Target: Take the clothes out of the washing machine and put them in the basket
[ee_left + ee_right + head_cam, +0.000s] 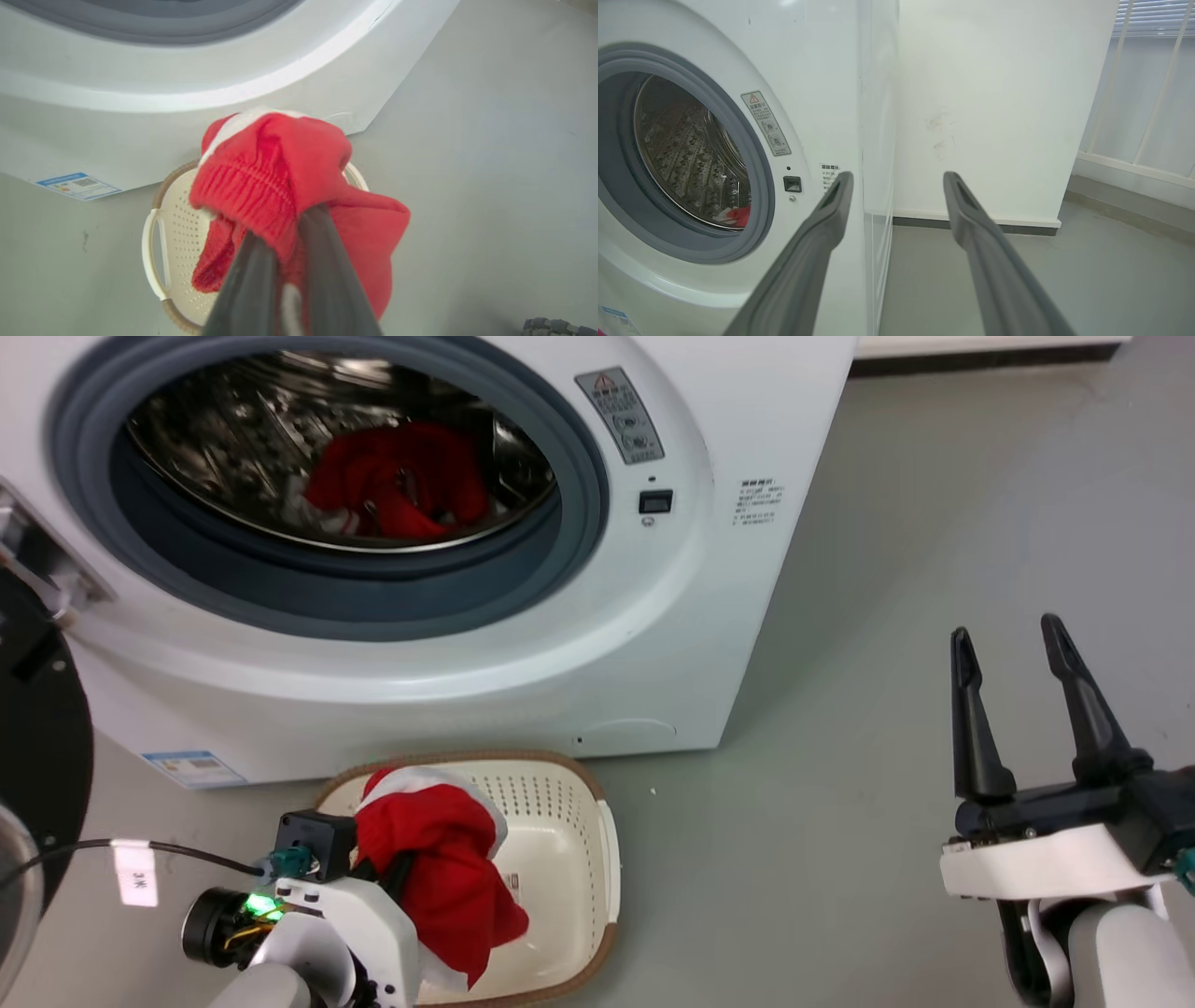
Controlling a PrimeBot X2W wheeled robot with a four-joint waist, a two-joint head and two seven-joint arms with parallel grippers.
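The white washing machine (700, 616) stands with its porthole open. One red garment (397, 481) lies inside the steel drum, and a corner of it (740, 215) peeks out in the right wrist view. My left gripper (285, 228) is shut on a second red garment (280, 177) with white trim, which hangs over the cream basket (173, 233). From the head view this garment (439, 868) droops into the basket (560, 840) in front of the machine. My right gripper (1006, 630) is open and holds nothing, out over the floor to the machine's right.
The machine's black-framed door (37, 737) hangs open at the far left. A black cable with a white tag (135, 873) runs to my left wrist. Grey floor (887, 569) stretches to the right, and a white wall (994, 93) stands behind the machine.
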